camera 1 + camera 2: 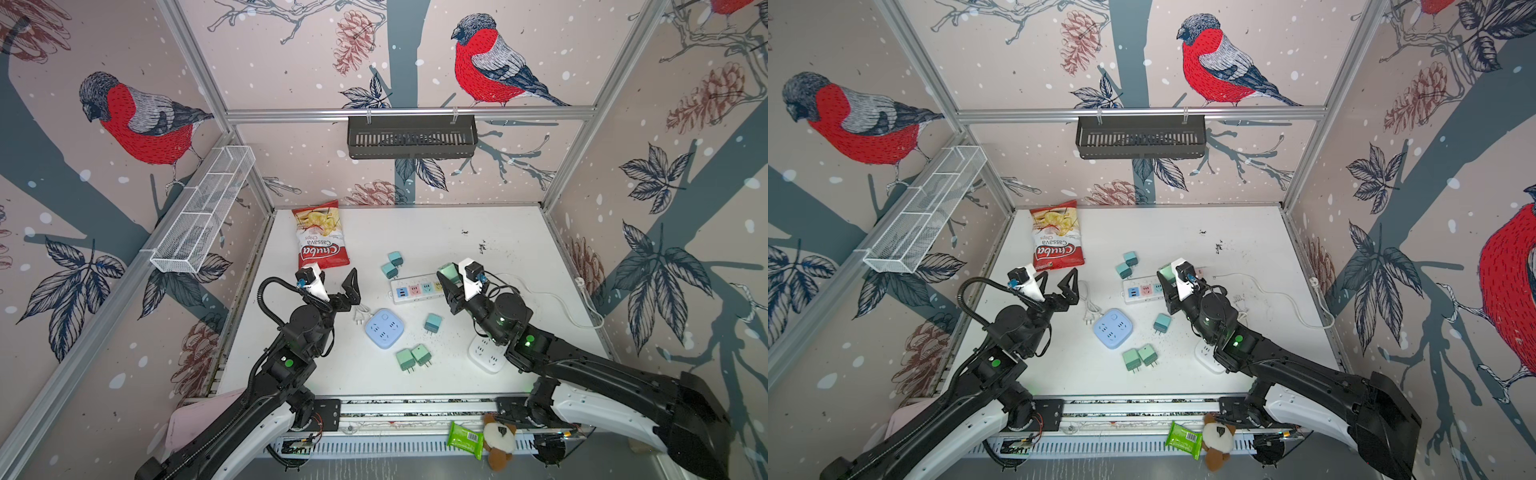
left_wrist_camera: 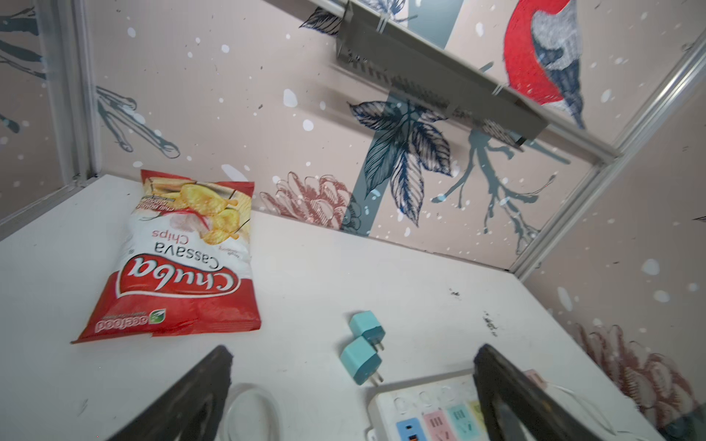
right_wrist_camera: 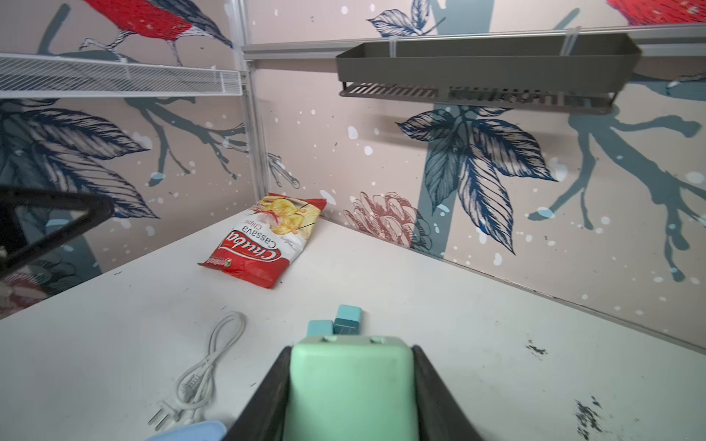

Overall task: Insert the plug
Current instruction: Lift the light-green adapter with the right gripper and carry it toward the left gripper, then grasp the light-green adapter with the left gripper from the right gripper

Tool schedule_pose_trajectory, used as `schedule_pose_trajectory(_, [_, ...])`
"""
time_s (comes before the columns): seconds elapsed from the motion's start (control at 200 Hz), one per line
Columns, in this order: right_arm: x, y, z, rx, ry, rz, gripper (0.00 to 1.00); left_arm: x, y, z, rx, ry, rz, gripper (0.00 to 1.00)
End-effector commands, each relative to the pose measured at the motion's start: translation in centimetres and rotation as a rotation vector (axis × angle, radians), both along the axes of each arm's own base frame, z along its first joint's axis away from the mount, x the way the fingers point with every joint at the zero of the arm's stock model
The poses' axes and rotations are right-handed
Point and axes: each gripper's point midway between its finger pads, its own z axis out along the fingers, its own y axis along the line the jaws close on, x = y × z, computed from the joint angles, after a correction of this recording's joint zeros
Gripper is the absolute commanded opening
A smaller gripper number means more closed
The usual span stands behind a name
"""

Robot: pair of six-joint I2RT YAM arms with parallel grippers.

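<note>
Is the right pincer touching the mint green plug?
Touching. The right wrist view shows the right pincer clamped on the mint green plug, fingers flat against both sides.

- I am seeing the mint-green rounded plastic plug block [image 3: 351, 385] sitting clamped between the two black fingers of the right gripper [image 3: 350, 353]. Its broad smooth face is turning towards the wrist camera, and two small nubs are showing along its far edge. Its prongs are staying hidden from me.
- In both top views the plug [image 1: 449, 272] is hanging raised over the right end of the long white plastic power strip [image 1: 415, 289].
- The strip [image 1: 1142, 291] is lying flat on the white table [image 1: 457, 232], running left to right, with its blue, pink, green and yellow socket panels facing up.
</note>
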Motion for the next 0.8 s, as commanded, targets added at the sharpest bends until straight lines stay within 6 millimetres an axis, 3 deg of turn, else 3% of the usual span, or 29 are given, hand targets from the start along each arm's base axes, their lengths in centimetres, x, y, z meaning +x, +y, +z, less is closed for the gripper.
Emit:
schedule_pose_trajectory(0.0, [-1.4, 1.5, 2.6, 0.013, -0.107, 0.041, 0.05, -0.7, -1.0, 1.4, -0.038, 0.002, -0.076, 0.98])
schedule_pose_trajectory(0.095, [-2.3, 2.2, 2.7, -0.012, -0.152, 0.062, 0.05, -0.8, -2.7, 2.6, -0.028, 0.043, -0.161, 0.98])
schedule_pose_trajectory(0.225, [-2.4, 2.1, 2.1, -0.024, -0.181, 0.066, 0.05, -1.5, -6.2, 1.0, 0.013, 0.141, -0.353, 0.98])
schedule_pose_trajectory(0.4, [-2.9, 2.4, 0.1, -0.084, -0.207, 0.103, 0.05, -2.6, -8.3, 0.6, -0.044, 0.065, -0.487, 0.94])
schedule_pose_trajectory(0.51, [-3.4, 2.9, -0.3, -0.104, -0.222, 0.141, 0.05, -3.4, -9.8, 0.8, -0.047, 0.105, -0.566, 0.88])
schedule_pose_trajectory(0.641, [-4.3, 3.4, -0.8, -0.112, -0.237, 0.197, 0.05, -5.4, -12.3, 1.4, -0.014, 0.042, -0.672, 0.88])
schedule_pose_trajectory(0.796, [-5.7, 3.5, -1.0, -0.124, -0.273, 0.258, 0.06, -6.1, -13.8, 2.0, -0.043, 0.064, -0.741, 0.87])
